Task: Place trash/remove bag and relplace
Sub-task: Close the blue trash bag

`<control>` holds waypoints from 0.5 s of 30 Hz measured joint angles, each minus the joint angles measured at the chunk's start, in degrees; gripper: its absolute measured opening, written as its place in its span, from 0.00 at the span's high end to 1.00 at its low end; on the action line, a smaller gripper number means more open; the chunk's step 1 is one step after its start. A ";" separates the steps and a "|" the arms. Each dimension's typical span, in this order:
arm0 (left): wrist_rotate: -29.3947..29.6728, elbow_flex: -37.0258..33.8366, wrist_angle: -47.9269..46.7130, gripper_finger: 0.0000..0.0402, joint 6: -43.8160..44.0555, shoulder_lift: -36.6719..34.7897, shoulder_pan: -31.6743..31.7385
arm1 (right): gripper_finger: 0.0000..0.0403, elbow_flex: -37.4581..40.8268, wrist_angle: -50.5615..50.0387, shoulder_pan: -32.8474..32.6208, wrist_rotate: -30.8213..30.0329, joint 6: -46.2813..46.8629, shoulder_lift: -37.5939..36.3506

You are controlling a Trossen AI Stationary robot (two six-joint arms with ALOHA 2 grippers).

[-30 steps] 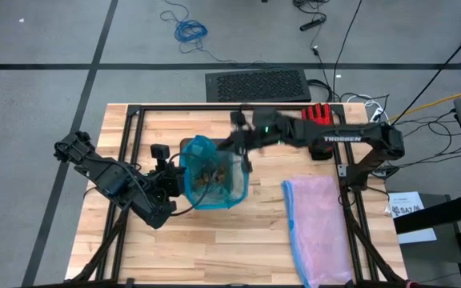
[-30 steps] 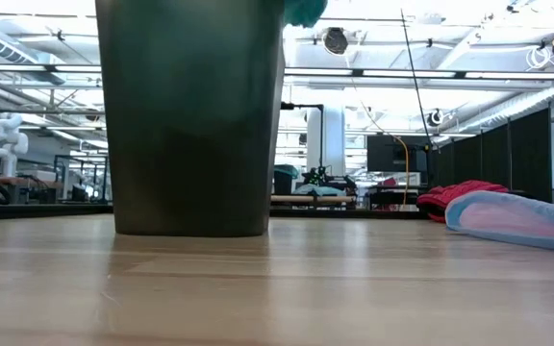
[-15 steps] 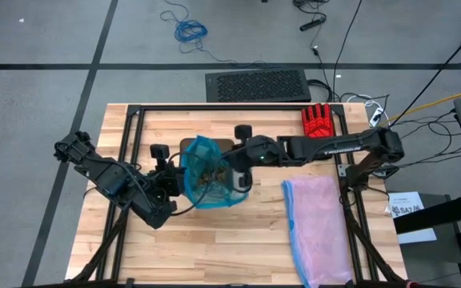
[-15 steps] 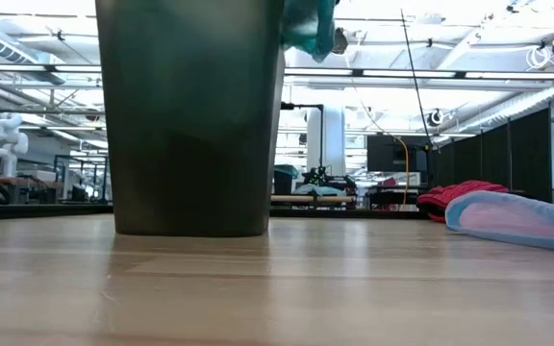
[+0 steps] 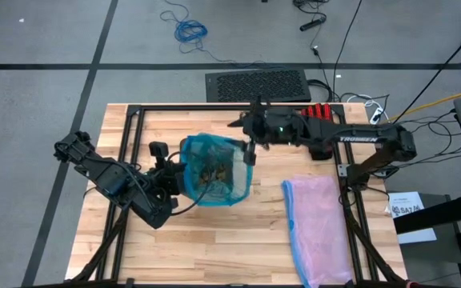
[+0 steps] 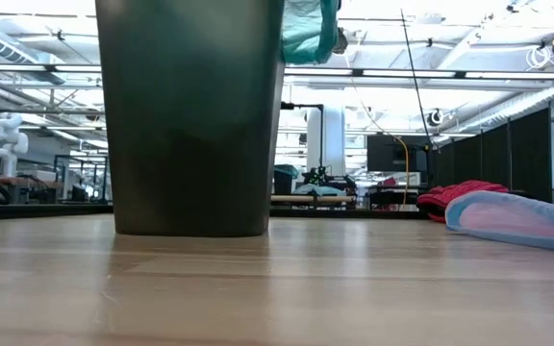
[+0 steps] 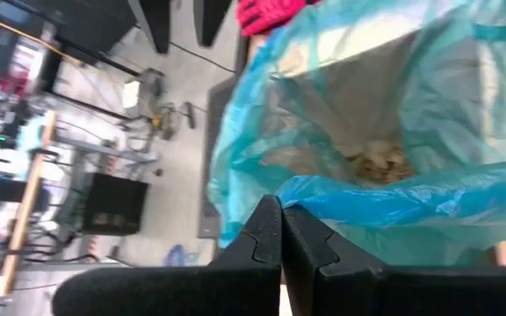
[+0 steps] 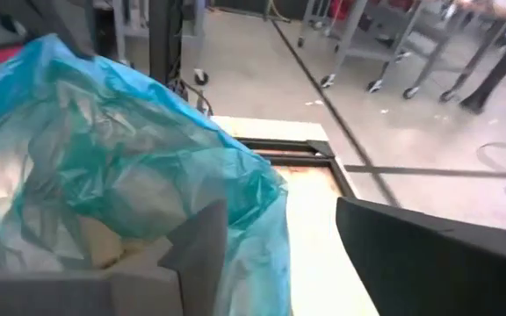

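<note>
Nearest, toward the desk's (image 5: 214, 232) front right corner, a pale pink bag (image 5: 317, 228) with a blue edge lies flat, running from mid-desk out over the front edge. Mid-desk, left of centre, stands a dark bin (image 6: 190, 115) lined with the teal-green bag (image 5: 212, 170); thin, translucent, crinkled plastic, mouth open and pulled up above the rim, draped over the bin's outside on the right-hand side in the low view. Brown paper wads (image 5: 213, 170) sit in the bottom, seen through the mouth; count cannot be told. Left gripper (image 5: 174, 178) is at the bag's left edge, fingers pressed tight together, pinching a fold of the bag rim between them per the left wrist view (image 7: 281, 230). Right gripper (image 5: 247, 150) is at the bag's far right rim, just above it, fingers (image 8: 202, 237) spread apart; one finger is against the plastic, nothing clamped. Behind, near the far right corner, a red glove (image 5: 320, 114) lies partly under the right arm.
</note>
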State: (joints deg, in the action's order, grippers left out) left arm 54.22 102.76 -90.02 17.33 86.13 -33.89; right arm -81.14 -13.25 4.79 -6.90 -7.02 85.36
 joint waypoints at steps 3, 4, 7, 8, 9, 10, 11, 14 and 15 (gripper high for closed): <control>1.78 0.00 0.00 1.00 -1.51 0.00 0.00 | 0.46 0.00 0.21 3.16 4.90 0.23 0.26; 2.12 0.00 0.01 1.00 -1.88 0.00 0.00 | 0.47 0.00 0.17 4.01 5.94 -0.36 0.34; 3.22 0.00 0.01 1.00 -3.41 0.00 -0.07 | 0.48 0.00 0.61 6.01 8.18 -2.21 0.42; 3.47 0.00 0.01 1.00 -4.05 0.00 -0.27 | 0.48 0.00 1.23 6.57 9.23 -2.40 0.42; 3.88 0.00 0.01 1.00 -4.57 0.00 -0.54 | 0.49 0.00 1.87 7.10 10.78 -2.46 0.42; 4.62 0.00 0.00 1.00 -5.13 0.00 -0.94 | 0.49 0.00 2.26 7.61 13.05 -2.49 0.42; 5.33 0.00 0.02 1.00 -5.91 0.00 -1.41 | 0.50 0.00 2.75 8.11 15.81 -2.74 0.42; 7.56 0.00 0.00 1.00 -7.67 0.00 -3.10 | 0.50 0.00 3.28 9.26 24.87 -5.29 0.42; 8.29 0.00 0.00 1.00 -7.75 0.00 -3.66 | 0.50 0.00 3.80 9.50 27.20 -5.77 0.52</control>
State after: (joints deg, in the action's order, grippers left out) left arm 62.51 102.76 -90.02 9.58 86.13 -37.55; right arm -81.14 -9.45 14.29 20.29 -12.79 85.88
